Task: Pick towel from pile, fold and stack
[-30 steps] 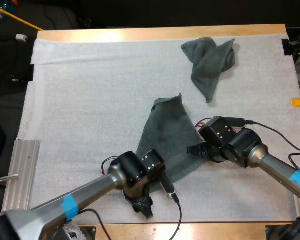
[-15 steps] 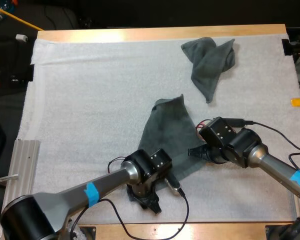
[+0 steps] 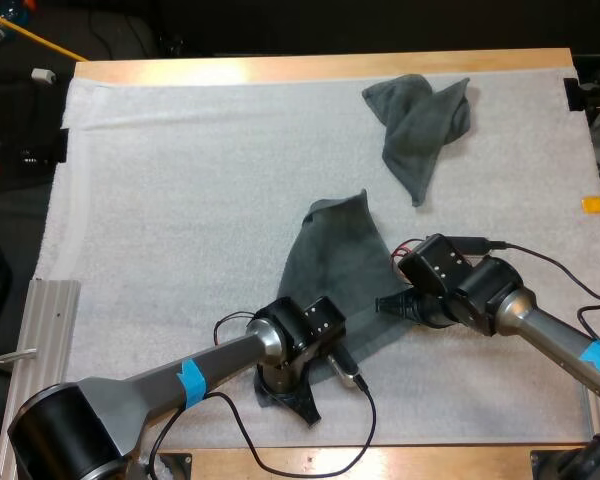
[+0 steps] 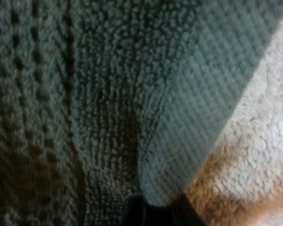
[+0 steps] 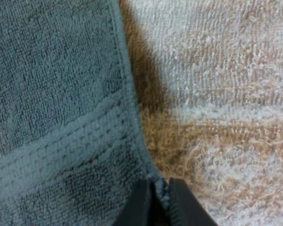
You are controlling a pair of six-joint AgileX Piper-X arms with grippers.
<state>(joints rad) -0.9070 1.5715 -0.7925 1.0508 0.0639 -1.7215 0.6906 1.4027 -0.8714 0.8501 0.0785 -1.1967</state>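
— What had changed over that last second?

— The left arm had come almost straight down on the near corner of the spread dark grey-green terry towel point(image 3: 335, 265). The left fingers point(image 3: 298, 408) had gone from higher up to sitting on that corner, with a bit of dark cloth bunched under them.

— Were they gripping it?

— In the left wrist view a ridge of the towel ran straight down into the left fingers point(image 4: 132, 214), so I judged them pinched on the cloth. The right fingers point(image 3: 385, 303) had not moved. They were clamped on the towel's right-hand hem, which showed caught between them point(image 5: 140, 205).

— So what did that mean for the job?

— Both arms had a hold, so the lift and fold looked ready to start. Nothing was folded yet.

— And the pile, or any container?

— The crumpled dark grey-green towel point(image 3: 420, 125) lay at the mat's far right, well apart from the spread one. I saw no bin or basket. The ribbed metal plate point(image 3: 45, 340) at the bench's left side carried nothing I could make out.
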